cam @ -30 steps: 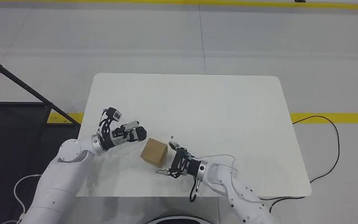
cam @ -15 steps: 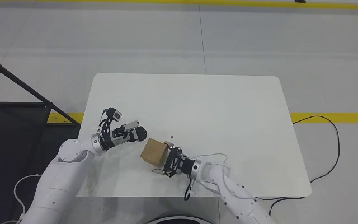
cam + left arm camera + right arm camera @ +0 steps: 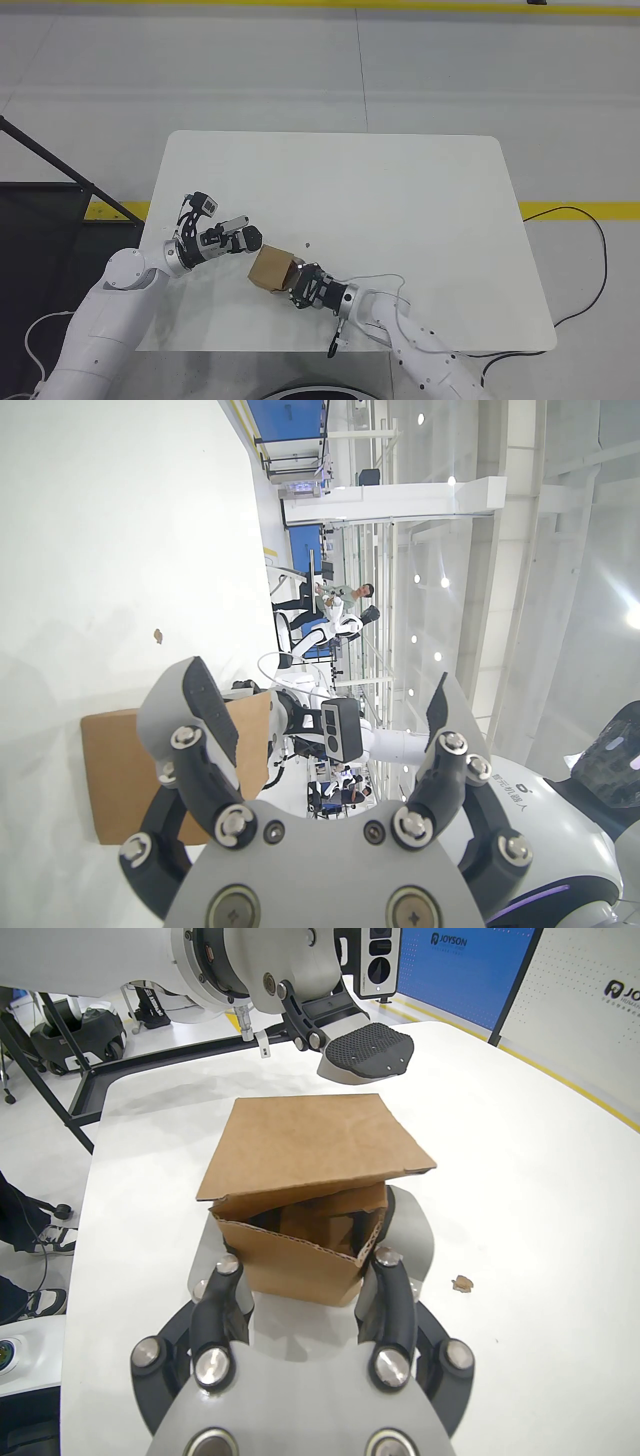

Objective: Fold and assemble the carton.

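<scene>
Seen from above, the carton point(image 3: 273, 270) sits at 7 o'clock on the white table point(image 3: 400, 190), its top flap point(image 3: 310, 1143) sagging over the open end. The right gripper point(image 3: 301, 288) clasps its walls from 4 o'clock. The left gripper point(image 3: 246, 232) hangs spread wide and empty at its 10 o'clock, and a cardboard scrap point(image 3: 308, 244) lies at 1 o'clock.

Premises: a robotics test hall. A white work surface point(image 3: 400, 180) stands on a grey floor point(image 3: 250, 80) marked with yellow lines point(image 3: 580, 210). Blue partition panels point(image 3: 450, 978) border the area. The high white ceiling carries spot lights point(image 3: 451, 480). Another white robot point(image 3: 325, 632) occupies a far station.
</scene>
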{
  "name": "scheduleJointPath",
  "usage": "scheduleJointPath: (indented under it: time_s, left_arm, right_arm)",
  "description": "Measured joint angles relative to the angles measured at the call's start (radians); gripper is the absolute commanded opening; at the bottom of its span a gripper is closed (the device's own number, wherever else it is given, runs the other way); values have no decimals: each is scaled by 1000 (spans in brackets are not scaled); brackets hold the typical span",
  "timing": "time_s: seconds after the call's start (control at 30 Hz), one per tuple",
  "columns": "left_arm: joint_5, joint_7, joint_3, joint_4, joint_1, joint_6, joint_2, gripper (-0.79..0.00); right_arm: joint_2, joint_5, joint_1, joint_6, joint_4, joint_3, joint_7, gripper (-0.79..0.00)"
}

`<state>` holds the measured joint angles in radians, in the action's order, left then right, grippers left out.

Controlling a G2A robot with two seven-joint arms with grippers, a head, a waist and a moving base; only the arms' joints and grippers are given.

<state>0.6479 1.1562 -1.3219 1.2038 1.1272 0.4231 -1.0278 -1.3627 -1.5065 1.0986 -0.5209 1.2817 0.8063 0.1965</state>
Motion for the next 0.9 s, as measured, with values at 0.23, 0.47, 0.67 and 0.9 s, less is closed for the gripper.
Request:
scheduleJointPath:
  time_s: [0.23,0.47,0.67,0.9]
  left_arm:
    - [0,0,0,0,0,0,0,0]
    - [0,0,0,0,0,0,0,0]
    - [0,0,0,0,0,0,0,0]
    - [0,0,0,0,0,0,0,0]
  right_arm:
    - [4,-7,10,1,16,10,1,-394]
    - [4,-2,9,-5,17,13,-13,0]
    - [3,3,7,-6,15,12,-23,0]
    - [4,1,8,-5,17,14,-20,0]
